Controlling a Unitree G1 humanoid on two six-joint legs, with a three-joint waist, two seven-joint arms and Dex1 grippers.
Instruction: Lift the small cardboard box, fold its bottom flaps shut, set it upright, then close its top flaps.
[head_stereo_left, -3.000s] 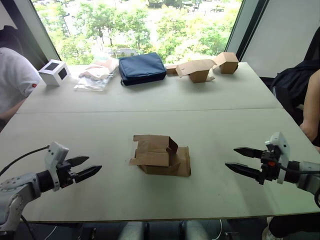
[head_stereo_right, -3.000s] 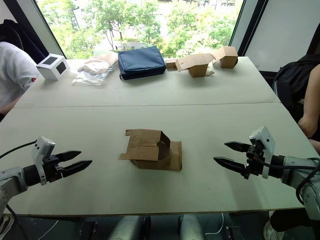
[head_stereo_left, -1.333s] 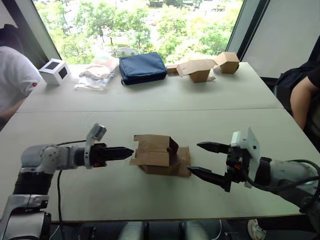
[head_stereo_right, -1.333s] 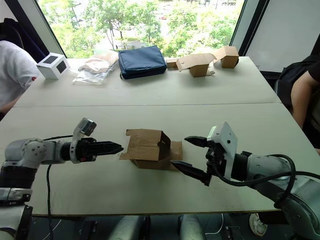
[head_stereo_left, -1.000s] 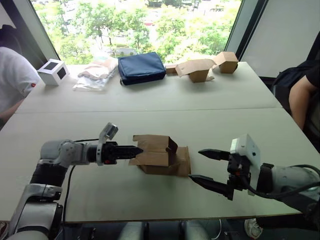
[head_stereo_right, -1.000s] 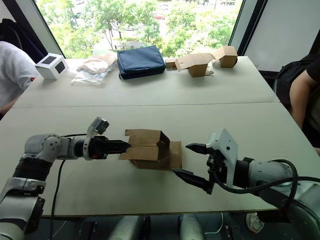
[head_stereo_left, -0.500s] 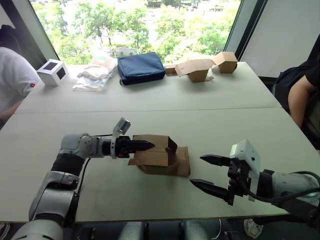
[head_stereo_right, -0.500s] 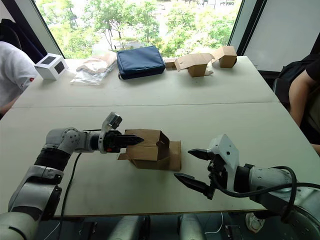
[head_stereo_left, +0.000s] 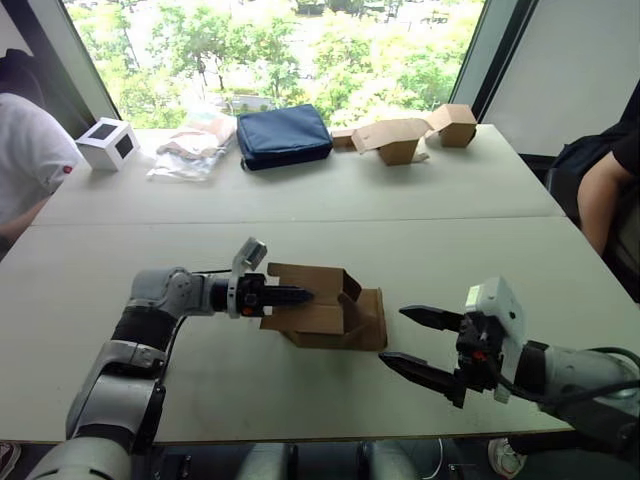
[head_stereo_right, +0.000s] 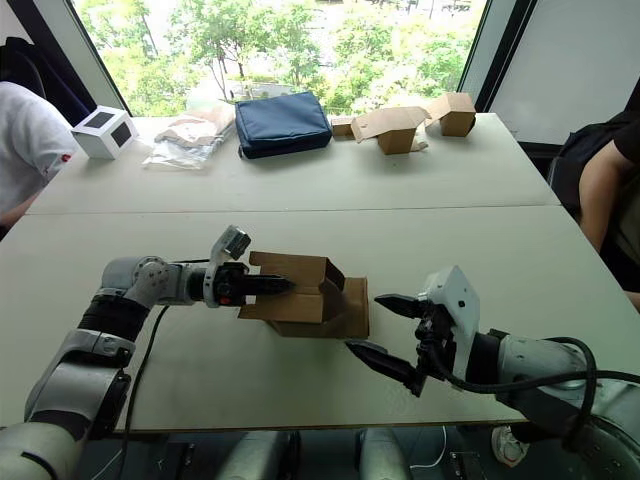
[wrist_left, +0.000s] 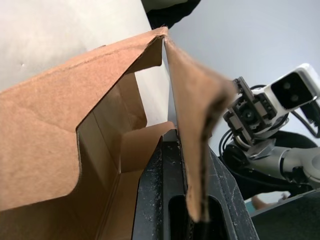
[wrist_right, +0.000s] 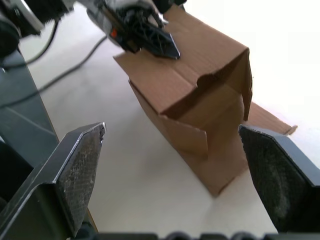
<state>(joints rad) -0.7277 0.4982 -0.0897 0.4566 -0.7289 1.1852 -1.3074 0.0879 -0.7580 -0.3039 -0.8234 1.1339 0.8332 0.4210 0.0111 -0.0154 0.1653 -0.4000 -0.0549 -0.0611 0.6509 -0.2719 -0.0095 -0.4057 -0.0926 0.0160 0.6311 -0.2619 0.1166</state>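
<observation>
The small cardboard box (head_stereo_left: 325, 308) is lying on its side at the centre of the left eye frame, on the near half of the table (head_stereo_left: 300, 200), its open ends facing left and right. One long flap (head_stereo_left: 367, 322) is spreading flat on the tabletop at its right, which suggests the box is resting as a loose, unfolded sleeve and not yet as a closed cube.

The left gripper (head_stereo_left: 290, 295) is reaching in from the left of the frame at the box's upper left edge. In the left wrist view its black fingers (wrist_left: 165, 195) are pinching a cardboard panel (wrist_left: 195, 130) between them, one finger inside the box and one outside. That grip on a wall edge looks chosen to let the arm lift the light box off the table without crushing it.

The right gripper (head_stereo_left: 420, 343) is hanging in the lower right of the frame, near the box's right end but apart from it, fingers spread wide and holding nothing. The right wrist view is looking straight at the box (wrist_right: 190, 95) between the two parted fingers (wrist_right: 75, 170), so this arm seems to be lining up to take the opposite side once the box rises, freeing the bottom flaps for folding.

Every flap is still unfolded, so the task is at its lifting step.
</observation>
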